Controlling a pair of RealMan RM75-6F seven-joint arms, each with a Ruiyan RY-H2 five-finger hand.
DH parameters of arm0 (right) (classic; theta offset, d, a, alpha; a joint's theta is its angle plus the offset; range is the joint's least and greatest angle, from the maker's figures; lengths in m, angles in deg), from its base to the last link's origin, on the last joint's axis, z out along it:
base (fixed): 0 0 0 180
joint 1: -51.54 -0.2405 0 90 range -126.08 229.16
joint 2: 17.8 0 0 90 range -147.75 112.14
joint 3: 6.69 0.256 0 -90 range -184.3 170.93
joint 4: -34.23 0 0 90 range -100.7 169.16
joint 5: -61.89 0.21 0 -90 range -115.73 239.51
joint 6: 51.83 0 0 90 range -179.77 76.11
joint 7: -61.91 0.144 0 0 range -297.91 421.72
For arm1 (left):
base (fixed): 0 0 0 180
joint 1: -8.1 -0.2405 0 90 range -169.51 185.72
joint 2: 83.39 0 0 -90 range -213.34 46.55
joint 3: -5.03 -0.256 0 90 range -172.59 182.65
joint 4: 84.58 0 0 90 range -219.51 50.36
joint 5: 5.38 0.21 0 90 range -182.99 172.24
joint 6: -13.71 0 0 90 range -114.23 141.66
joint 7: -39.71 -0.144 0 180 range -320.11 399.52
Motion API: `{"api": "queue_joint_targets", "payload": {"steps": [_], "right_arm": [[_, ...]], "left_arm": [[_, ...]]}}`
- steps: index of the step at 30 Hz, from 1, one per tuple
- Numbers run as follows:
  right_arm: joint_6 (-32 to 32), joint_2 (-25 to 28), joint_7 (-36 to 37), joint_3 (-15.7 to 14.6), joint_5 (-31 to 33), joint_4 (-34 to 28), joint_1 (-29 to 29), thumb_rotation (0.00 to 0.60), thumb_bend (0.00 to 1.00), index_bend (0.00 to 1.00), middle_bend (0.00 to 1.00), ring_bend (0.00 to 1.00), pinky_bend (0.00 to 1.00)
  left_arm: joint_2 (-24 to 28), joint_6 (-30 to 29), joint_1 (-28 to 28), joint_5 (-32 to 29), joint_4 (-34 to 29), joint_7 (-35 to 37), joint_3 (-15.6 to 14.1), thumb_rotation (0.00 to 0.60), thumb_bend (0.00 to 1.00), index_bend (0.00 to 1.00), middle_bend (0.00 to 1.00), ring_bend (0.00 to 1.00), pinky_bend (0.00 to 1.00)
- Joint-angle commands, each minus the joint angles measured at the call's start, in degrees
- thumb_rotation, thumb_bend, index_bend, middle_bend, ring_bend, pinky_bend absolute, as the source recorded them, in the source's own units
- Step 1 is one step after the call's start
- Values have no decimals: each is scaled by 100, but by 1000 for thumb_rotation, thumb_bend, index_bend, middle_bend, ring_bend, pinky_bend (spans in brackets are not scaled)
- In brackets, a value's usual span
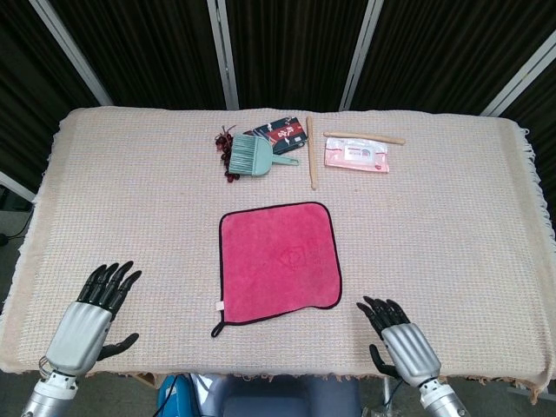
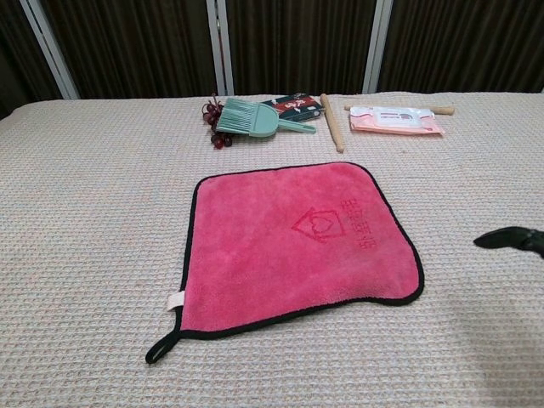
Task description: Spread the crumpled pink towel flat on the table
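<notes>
Beige woven cloth (image 1: 130,200) covering the counter, green brush (image 1: 254,157) at the far side, dark red beads (image 1: 225,139) just left of it, patterned packet (image 1: 282,132) behind, two wooden sticks (image 1: 311,153), pink wipes pack (image 1: 356,155) to the right

The towel (image 2: 297,242) carries an embossed house outline with a heart inside, and beside it some characters that are too small to read. The print on the pink pack (image 2: 395,120) and the dark packet (image 2: 297,106) is not legible.
</notes>
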Motion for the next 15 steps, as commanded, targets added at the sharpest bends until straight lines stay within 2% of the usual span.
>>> {"api": "queue_joint_targets", "payload": {"steps": [1,15], "right_arm": [[-205,-333,-355,46,185,141,-68,600,589,0,0,0,0],[-621,-1315,-1557,404,1170,605,-298,600,588,0,0,0,0]], "left_arm": [[85,23,-40,-45,3,128,68,600,108,47,0,0,0],[25,299,-147,28,149,193,218,600,108,46,0,0,0]]}}
